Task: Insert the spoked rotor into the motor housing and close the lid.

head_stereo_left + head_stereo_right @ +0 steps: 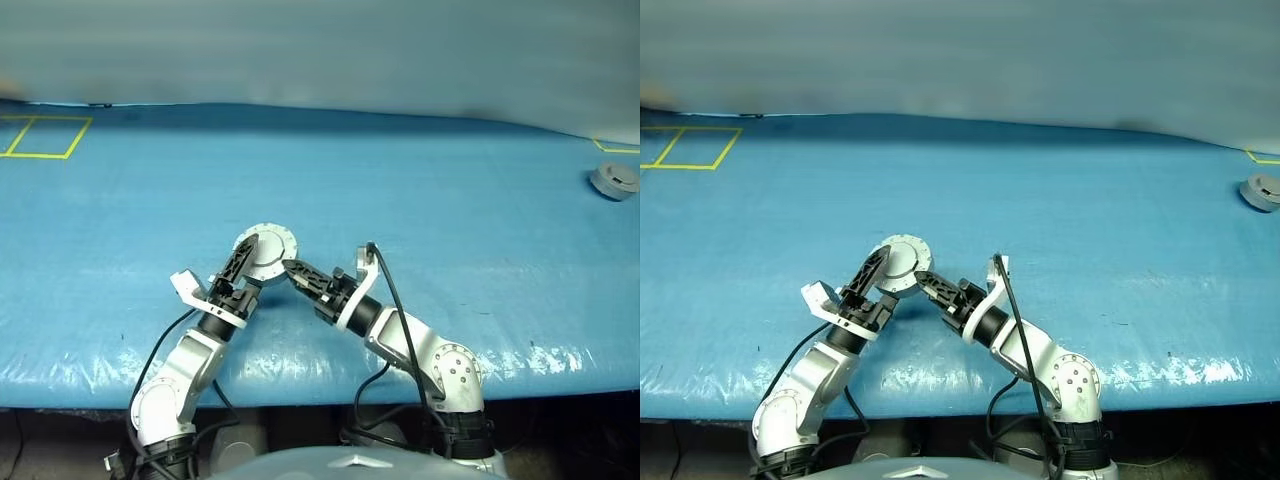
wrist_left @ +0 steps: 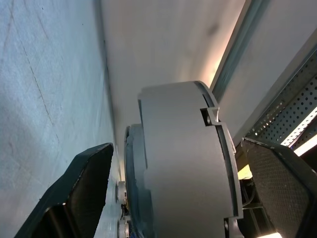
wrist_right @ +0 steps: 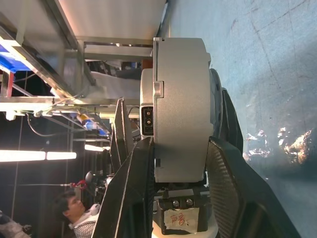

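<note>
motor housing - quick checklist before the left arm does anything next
1. Right gripper clamped on the motor housing: ok, jaws press both flat sides.
2. Housing lifted off the blue table: ok, held between the two arms.
3. Left gripper around the housing: ok, jaws straddle it, with a gap showing on each side.
4. Lid shut on the housing: cannot tell, the wrist views show its edge only.
5. Spoked rotor seated inside: cannot tell.
6. Small grey part at the table's far right: ok, well away from the arms.
</note>
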Action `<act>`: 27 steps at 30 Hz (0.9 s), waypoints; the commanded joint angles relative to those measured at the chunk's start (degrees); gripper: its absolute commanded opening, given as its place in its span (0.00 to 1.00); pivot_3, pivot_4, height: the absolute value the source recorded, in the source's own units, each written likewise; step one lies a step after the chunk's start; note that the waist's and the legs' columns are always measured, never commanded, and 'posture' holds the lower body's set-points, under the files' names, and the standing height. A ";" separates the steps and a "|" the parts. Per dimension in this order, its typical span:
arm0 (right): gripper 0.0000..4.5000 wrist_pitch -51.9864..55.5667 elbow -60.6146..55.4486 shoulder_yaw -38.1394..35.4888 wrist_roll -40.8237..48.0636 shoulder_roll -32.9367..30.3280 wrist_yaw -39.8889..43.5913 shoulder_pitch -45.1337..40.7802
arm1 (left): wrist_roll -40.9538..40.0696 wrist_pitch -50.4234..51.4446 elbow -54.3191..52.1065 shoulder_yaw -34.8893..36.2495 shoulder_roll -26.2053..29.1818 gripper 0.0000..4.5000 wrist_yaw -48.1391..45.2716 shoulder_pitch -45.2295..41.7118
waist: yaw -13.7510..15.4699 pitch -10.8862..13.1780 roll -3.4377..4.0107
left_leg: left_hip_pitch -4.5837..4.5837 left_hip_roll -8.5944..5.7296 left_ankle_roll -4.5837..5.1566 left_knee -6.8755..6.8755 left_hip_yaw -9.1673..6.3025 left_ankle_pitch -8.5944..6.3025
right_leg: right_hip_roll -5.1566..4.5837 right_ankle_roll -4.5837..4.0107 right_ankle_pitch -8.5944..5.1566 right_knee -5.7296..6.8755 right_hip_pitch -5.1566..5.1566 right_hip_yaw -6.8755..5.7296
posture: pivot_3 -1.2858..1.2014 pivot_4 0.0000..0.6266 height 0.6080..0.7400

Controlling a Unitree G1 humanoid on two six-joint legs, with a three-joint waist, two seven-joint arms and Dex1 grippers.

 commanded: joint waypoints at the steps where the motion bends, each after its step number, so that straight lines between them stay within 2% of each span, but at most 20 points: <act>1: 0.26 -0.99 -4.87 0.58 -0.90 -0.10 3.21 -0.72 | -1.95 1.11 -2.40 -1.62 0.52 0.72 1.47 0.64 | 0.00 0.00 0.00 | -0.01 0.00 0.00 0.00 0.00 0.00 | 0.00 0.00 0.00 0.00 0.00 0.00 | 0.52 0.24 1.00; 4: 0.26 -1.72 -5.04 0.77 -3.24 -0.26 4.29 -0.68 | -2.27 0.52 -2.72 -1.73 0.74 0.52 2.32 0.92 | -0.02 0.00 0.00 | -0.01 0.00 0.00 0.02 0.00 0.00 | 0.01 0.01 0.00 0.01 -0.01 0.00 | 0.52 0.24 1.00; 8: 0.26 -2.05 -5.98 0.90 -6.14 -1.11 8.28 -0.52 | -2.13 -0.58 -3.07 -1.16 1.37 0.52 3.07 1.14 | 0.01 0.00 0.00 | 0.00 0.02 0.00 0.03 -0.01 0.00 | 0.03 0.00 0.00 0.01 0.00 0.00 | 0.52 0.24 1.00; 13: 0.63 -3.51 -9.39 2.30 -17.93 -5.80 11.36 0.02 | 1.32 -4.78 -2.29 1.03 2.79 0.52 5.46 -1.62 | 0.12 0.00 0.01 | 0.00 0.00 0.00 0.06 0.00 0.00 | 0.03 0.00 0.00 0.00 0.01 0.01 | 0.52 0.24 1.00; 18: 0.99 -7.63 -12.84 7.29 -36.13 -13.06 15.90 0.39 | 7.06 -8.20 4.61 3.26 6.20 0.52 7.09 -10.09 | 0.59 0.00 0.02 | 0.02 0.01 -0.01 0.16 -0.03 0.01 | 0.11 0.01 -0.01 0.05 0.04 0.02 | 0.52 0.24 1.00; 23: 1.00 -17.64 -13.99 15.78 -58.43 -20.78 20.77 1.78 | 15.85 -11.42 16.60 4.84 10.42 0.52 6.25 -22.25 | 1.33 -0.01 0.00 | -0.02 -0.14 -0.02 0.21 -0.07 0.03 | 0.13 0.10 0.08 0.01 0.09 0.16 | 0.52 0.24 1.00; 27: 1.00 -26.77 -12.23 17.51 -70.39 -20.34 20.41 4.21 | 22.41 -14.46 29.26 6.24 12.46 0.52 4.09 -33.19 | 1.48 0.00 -0.03 | -0.05 -0.29 -0.02 0.19 -0.12 0.03 | 0.06 0.47 0.26 -0.02 0.08 0.22 | 0.52 0.24 1.00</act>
